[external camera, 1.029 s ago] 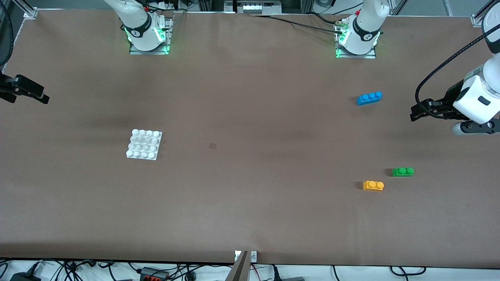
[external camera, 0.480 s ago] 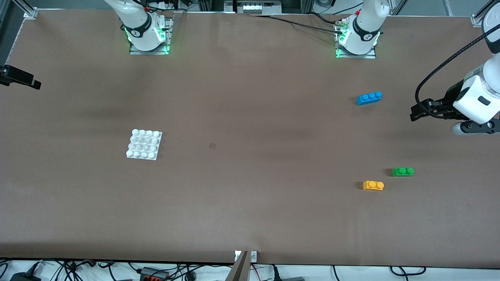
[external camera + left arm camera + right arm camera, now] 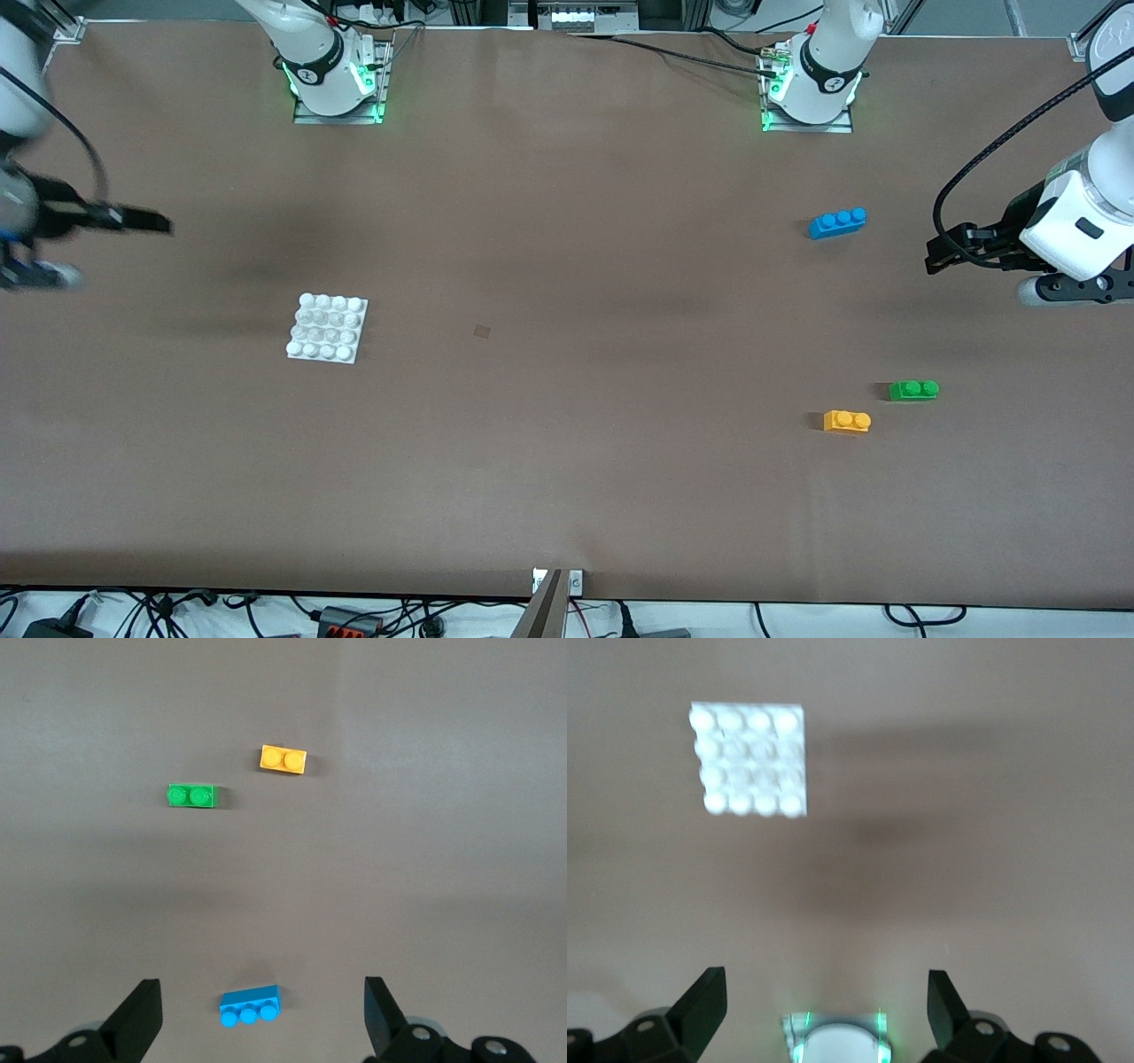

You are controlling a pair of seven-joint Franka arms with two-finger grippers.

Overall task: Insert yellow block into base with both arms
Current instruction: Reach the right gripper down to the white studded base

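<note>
The yellow block (image 3: 847, 421) lies on the table toward the left arm's end, beside a green brick (image 3: 913, 390); it also shows in the left wrist view (image 3: 283, 758). The white studded base (image 3: 327, 328) lies toward the right arm's end and shows in the right wrist view (image 3: 749, 758). My left gripper (image 3: 937, 253) is open and empty, up over the table at the left arm's end. In its wrist view (image 3: 262, 1017) the jaws stand wide apart. My right gripper (image 3: 146, 220) is open and empty, up over the table at the right arm's end, apart from the base; its wrist view (image 3: 824, 1001) shows wide jaws.
A blue three-stud brick (image 3: 837, 221) lies farther from the front camera than the green brick, and shows between the jaws in the left wrist view (image 3: 252, 1007). The arm bases (image 3: 337, 80) (image 3: 811, 89) stand along the table's back edge.
My right gripper has swung in from the table's edge toward the middle and now reaches farther over the table. My left gripper has barely moved. The bricks and base have not moved.
</note>
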